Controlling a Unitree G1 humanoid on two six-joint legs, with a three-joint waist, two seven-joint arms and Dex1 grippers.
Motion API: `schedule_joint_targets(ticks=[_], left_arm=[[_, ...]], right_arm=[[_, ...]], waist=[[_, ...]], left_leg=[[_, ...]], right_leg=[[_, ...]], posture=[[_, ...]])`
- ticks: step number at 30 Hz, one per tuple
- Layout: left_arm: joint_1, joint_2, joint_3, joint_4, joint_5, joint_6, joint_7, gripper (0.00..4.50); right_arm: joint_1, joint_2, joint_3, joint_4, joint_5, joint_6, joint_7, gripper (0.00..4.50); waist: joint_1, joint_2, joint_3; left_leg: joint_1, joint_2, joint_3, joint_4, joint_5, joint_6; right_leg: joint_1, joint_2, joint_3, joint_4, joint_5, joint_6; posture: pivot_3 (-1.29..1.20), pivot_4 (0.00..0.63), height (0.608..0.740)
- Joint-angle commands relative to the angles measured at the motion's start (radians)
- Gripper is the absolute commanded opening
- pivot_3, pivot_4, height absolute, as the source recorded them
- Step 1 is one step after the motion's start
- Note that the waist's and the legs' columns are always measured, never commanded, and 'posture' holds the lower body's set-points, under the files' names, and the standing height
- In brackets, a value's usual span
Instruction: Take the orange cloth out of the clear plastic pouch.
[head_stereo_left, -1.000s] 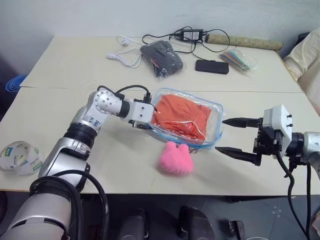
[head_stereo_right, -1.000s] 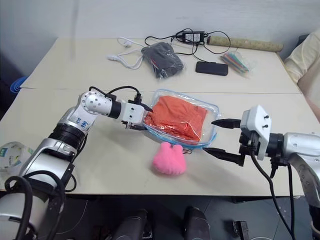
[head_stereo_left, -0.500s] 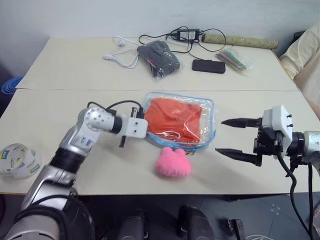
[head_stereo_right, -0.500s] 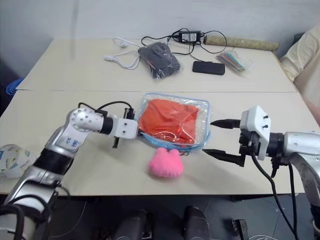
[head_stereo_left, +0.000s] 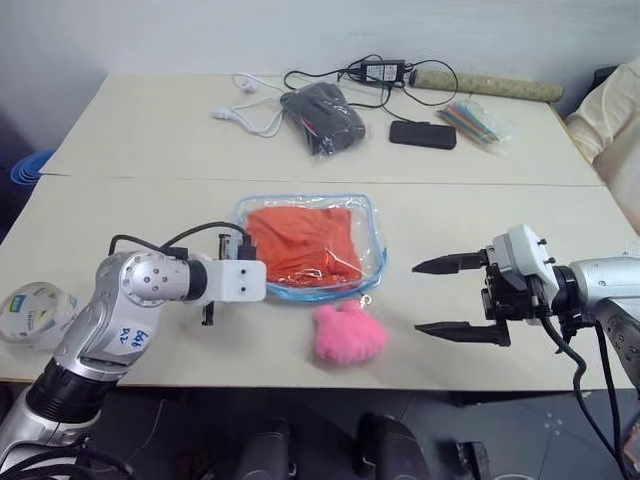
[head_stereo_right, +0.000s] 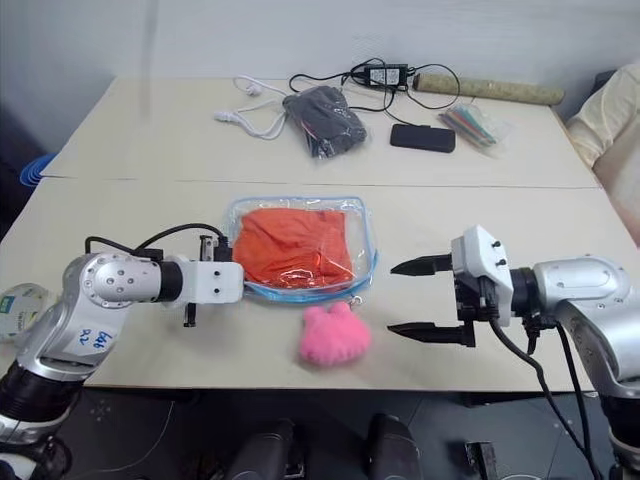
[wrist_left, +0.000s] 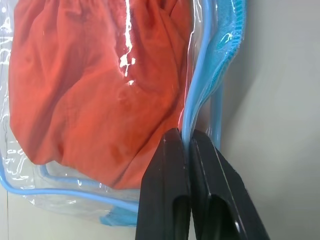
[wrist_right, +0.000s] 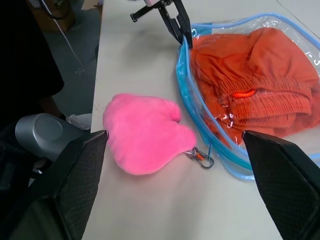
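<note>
The clear plastic pouch (head_stereo_left: 372, 225) with light blue trim lies flat near the middle of the front table. The orange cloth (head_stereo_left: 300, 245) is bunched inside it. My left gripper (wrist_left: 188, 142) is shut on the pouch's blue-trimmed edge at its left end, and the trim runs up from between the black fingers (wrist_left: 167, 185). My right gripper (head_stereo_left: 417, 298) hovers open to the right of the pouch, pointing left, apart from it, with nothing between its fingers (wrist_right: 75, 175). The right wrist view also shows the left gripper (wrist_right: 184, 35) pinching the pouch rim.
A fluffy pink plush toy (head_stereo_left: 350, 333) lies just in front of the pouch, its clip touching the trim. A tape roll (head_stereo_left: 30, 312) sits at the front left. At the back are a dark grey bundle (head_stereo_left: 322, 117), cables with a charger (head_stereo_left: 375, 70), a phone (head_stereo_left: 423, 133), a bag of coloured sticks (head_stereo_left: 478, 118) and a long roll (head_stereo_left: 490, 84).
The left gripper has shut on the pouch's edge and dragged the pouch left and nearer. The right gripper has shifted a little to the left.
</note>
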Motion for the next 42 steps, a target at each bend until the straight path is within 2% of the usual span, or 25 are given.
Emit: schedule_joint_targets(ticks=[1, 4, 10, 12, 14, 17, 20, 23, 27, 31, 34, 36, 39, 42], left_arm=[[0.025, 0.015, 0.058, -0.028, -0.038, -0.047, 0.030, 0.48], [0.038, 0.021, 0.084, -0.017, -0.069, -0.083, 0.038, 1.20], [0.094, 0.046, 0.148, -0.052, -0.117, -0.086, 0.043, 3.05], [0.134, 0.041, 0.230, -0.117, -0.218, -0.021, 0.009, 3.64], [0.174, 0.050, 0.340, -0.208, -0.400, 0.098, -0.075, 4.20], [0.176, 0.079, 0.452, -0.286, -0.620, 0.278, -0.147, 4.20], [0.138, 0.093, 0.422, -0.303, -0.718, 0.345, -0.144, 4.20], [0.052, 0.025, 0.221, -0.268, -0.691, 0.325, -0.098, 4.20], [-0.080, -0.124, -0.077, -0.135, -0.579, 0.250, -0.069, 4.20], [-0.149, -0.205, -0.220, -0.019, -0.497, 0.178, -0.063, 4.20], [-0.173, -0.220, -0.275, 0.028, -0.462, 0.147, -0.076, 4.20], [-0.172, -0.216, -0.285, 0.047, -0.451, 0.126, -0.084, 4.22], [-0.159, -0.192, -0.279, 0.067, -0.440, 0.088, -0.102, 3.64], [-0.150, -0.177, -0.272, 0.084, -0.427, 0.056, -0.103, 2.69]], right_arm=[[-0.042, 0.007, 0.018, 0.026, -0.004, -0.029, 0.023, 4.50], [-0.068, 0.010, 0.041, 0.055, -0.017, -0.047, 0.040, 4.50], [-0.102, 0.011, 0.073, 0.093, -0.036, -0.072, 0.069, 4.50], [-0.118, 0.011, 0.090, 0.118, -0.074, -0.108, 0.077, 4.50], [-0.133, 0.009, 0.119, 0.163, -0.148, -0.199, 0.090, 4.50], [-0.169, 0.026, 0.156, 0.235, -0.231, -0.320, 0.102, 4.50], [-0.234, 0.063, 0.208, 0.319, -0.323, -0.449, 0.100, 4.50], [-0.313, 0.120, 0.273, 0.423, -0.407, -0.584, 0.111, 4.50], [-0.418, 0.196, 0.359, 0.597, -0.527, -0.793, 0.115, 4.50], [-0.510, 0.254, 0.400, 0.761, -0.598, -0.918, 0.093, 4.50], [-0.562, 0.294, 0.408, 0.855, -0.619, -0.969, 0.078, 4.50], [-0.587, 0.308, 0.416, 0.899, -0.633, -1.005, 0.085, 4.10], [-0.606, 0.323, 0.419, 0.946, -0.636, -1.030, 0.101, 3.30], [-0.612, 0.340, 0.418, 0.969, -0.631, -1.035, 0.109, 2.14]], waist=[[-0.001, 0.000, 0.000], [0.001, 0.000, 0.000], [0.000, 0.000, 0.000], [-0.001, 0.000, 0.000], [-0.003, 0.000, 0.000], [-0.004, 0.000, 0.000], [-0.001, 0.001, 0.000], [0.001, 0.001, 0.000], [-0.001, 0.001, 0.000], [-0.006, 0.001, 0.000], [-0.016, 0.001, 0.000], [-0.025, 0.001, 0.000], [-0.027, 0.001, 0.000], [-0.026, 0.001, 0.000]], left_leg=[[0.000, 0.000, 0.000, 0.000, 0.000, 0.000], [0.000, 0.000, 0.000, 0.000, 0.000, 0.000], [0.000, 0.000, 0.000, 0.000, 0.000, 0.000], [0.000, 0.000, 0.000, 0.000, 0.000, 0.000], [0.000, 0.001, 0.000, 0.000, 0.000, 0.000], [0.000, 0.001, 0.000, 0.000, 0.000, 0.000], [0.002, 0.000, 0.000, 0.001, 0.000, -0.001], [0.002, 0.000, 0.000, 0.001, 0.000, -0.001], [0.001, -0.001, 0.000, 0.001, 0.000, -0.001], [0.000, -0.006, 0.001, 0.000, 0.000, -0.001], [0.000, -0.003, 0.001, 0.000, 0.000, -0.001], [0.000, -0.001, 0.000, 0.000, 0.001, -0.001], [0.000, 0.000, 0.000, 0.000, 0.001, -0.001], [0.000, 0.001, 0.000, 0.000, 0.001, -0.001]], right_leg=[[0.000, 0.000, 0.000, 0.000, 0.000, 0.000], [0.000, 0.000, 0.000, 0.000, 0.000, 0.000], [0.000, 0.000, 0.000, 0.000, 0.000, 0.000], [0.000, 0.000, 0.000, 0.000, 0.000, 0.000], [0.000, 0.000, 0.000, 0.000, 0.000, 0.000], [0.000, 0.000, 0.000, 0.000, 0.000, 0.000], [0.001, 0.000, 0.000, 0.000, 0.000, 0.000], [0.002, 0.000, 0.000, 0.000, 0.000, 0.000], [0.002, 0.000, 0.000, 0.000, 0.000, 0.000], [0.000, 0.001, 0.000, 0.000, 0.000, 0.000], [0.000, 0.002, 0.000, 0.000, 0.000, 0.000], [0.000, 0.002, 0.000, 0.000, 0.000, 0.000], [0.000, 0.002, 0.000, 0.000, 0.000, -0.001], [0.000, 0.002, 0.000, 0.000, 0.000, -0.001]], posture=[[0.00, 0.150, 0.740], [0.00, 0.150, 0.740], [0.00, 0.150, 0.740], [0.00, 0.150, 0.740], [0.00, 0.150, 0.740], [0.00, 0.150, 0.740], [0.00, 0.150, 0.740], [0.00, 0.150, 0.740], [0.00, 0.150, 0.740], [0.00, 0.150, 0.740], [0.00, 0.150, 0.740], [0.00, 0.150, 0.740], [0.00, 0.150, 0.740], [0.00, 0.150, 0.740]])
